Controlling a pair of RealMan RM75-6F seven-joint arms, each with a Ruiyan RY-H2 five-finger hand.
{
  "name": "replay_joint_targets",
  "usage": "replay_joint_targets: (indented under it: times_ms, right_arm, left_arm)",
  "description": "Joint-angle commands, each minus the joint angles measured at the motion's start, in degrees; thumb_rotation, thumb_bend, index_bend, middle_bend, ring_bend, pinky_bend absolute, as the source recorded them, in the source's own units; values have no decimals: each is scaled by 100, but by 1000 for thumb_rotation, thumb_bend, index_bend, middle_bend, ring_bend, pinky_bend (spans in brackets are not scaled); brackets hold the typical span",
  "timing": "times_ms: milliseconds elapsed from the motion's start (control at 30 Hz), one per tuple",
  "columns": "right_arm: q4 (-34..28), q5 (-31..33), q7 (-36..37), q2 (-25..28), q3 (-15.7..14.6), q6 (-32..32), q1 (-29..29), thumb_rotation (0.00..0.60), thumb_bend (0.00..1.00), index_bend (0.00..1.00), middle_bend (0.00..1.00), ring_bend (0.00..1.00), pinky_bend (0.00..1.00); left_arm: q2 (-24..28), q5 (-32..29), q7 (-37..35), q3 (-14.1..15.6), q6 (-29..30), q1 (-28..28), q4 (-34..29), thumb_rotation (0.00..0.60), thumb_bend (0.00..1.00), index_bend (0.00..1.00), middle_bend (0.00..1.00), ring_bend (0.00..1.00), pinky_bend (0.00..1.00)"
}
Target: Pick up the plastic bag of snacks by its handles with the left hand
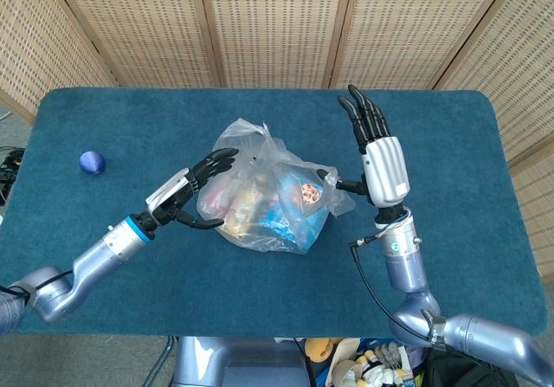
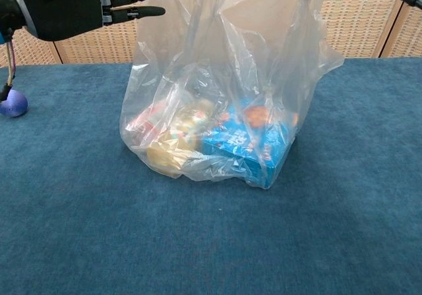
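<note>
Head view: left hand [image 1: 192,193] at the left flank of the plastic bag [image 1: 260,188], fingers spread, thumb under, nothing in it. Bag sits mid-table on the blue cloth [image 1: 450,257], snacks visible inside, handles [image 1: 260,138] sticking up at the top. Right hand [image 1: 381,166] stands upright just beside the bag's right side, fingers straight and apart, thumb hooked through the bag's right handle loop

Chest view: left fingertips [image 2: 153,0] level with the upper film, short of the handle loops

Risks, my read:
- closing here grabs side film, not handles; bag would tip and spill on lift
- thin slack plastic, loops can collapse or slide off smooth fingers
- snagging one loop only means a lopsided lift
- pushing sideways shoves the light bag into the right hand

Blue ball [image 1: 92,162] is well apart, no issue
</note>
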Motion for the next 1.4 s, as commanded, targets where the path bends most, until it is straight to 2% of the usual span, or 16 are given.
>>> replay_joint_targets:
  times_ms: [33, 633, 800, 1033, 1167, 1333, 1400]
  right_arm:
    - [4, -4, 32, 9, -6, 3, 1, 600, 0, 1, 0, 0, 96]
    - [50, -5, 190, 46, -28, -15, 39, 600, 0, 2, 0, 0, 96]
    - [106, 17, 260, 72, -22, -27, 37, 600, 0, 1, 0, 0, 96]
    - [131, 21, 323, 118, -24, -2, 14, 600, 0, 1, 0, 0, 96]
    - [138, 12, 322, 143, -38, 13, -2, 600, 0, 1, 0, 0, 96]
    - [146, 27, 349, 154, -44, 19, -16, 600, 0, 2, 0, 0, 96]
    - [150, 22, 354, 158, -54, 22, -22, 600, 0, 2, 0, 0, 96]
  left_arm:
    - [-46, -154, -27, -84, -163, -123, 0, 600, 219, 0, 0, 0, 0]
    - [-198, -814, -146, -558, -1211, -896, 177, 600, 219, 0, 0, 0, 0]
    - [-235, -865, -225, -664, -1346, -1040, 197, 598, 218, 0, 0, 0, 0]
    - [-266, -925, -485, -770, -1593, -1231, 193, 551, 217, 0, 0, 0, 0]
    - [-317, -1045, -568, -835, -1721, -1308, 214, 486, 218, 0, 0, 0, 1]
    - [-414, -1306, -672, -986, -1956, -1445, 339, 480, 223, 4, 0, 0, 20]
    - [-444, -1378, -737, -1060, -1989, -1474, 370, 481, 232, 39, 5, 8, 46]
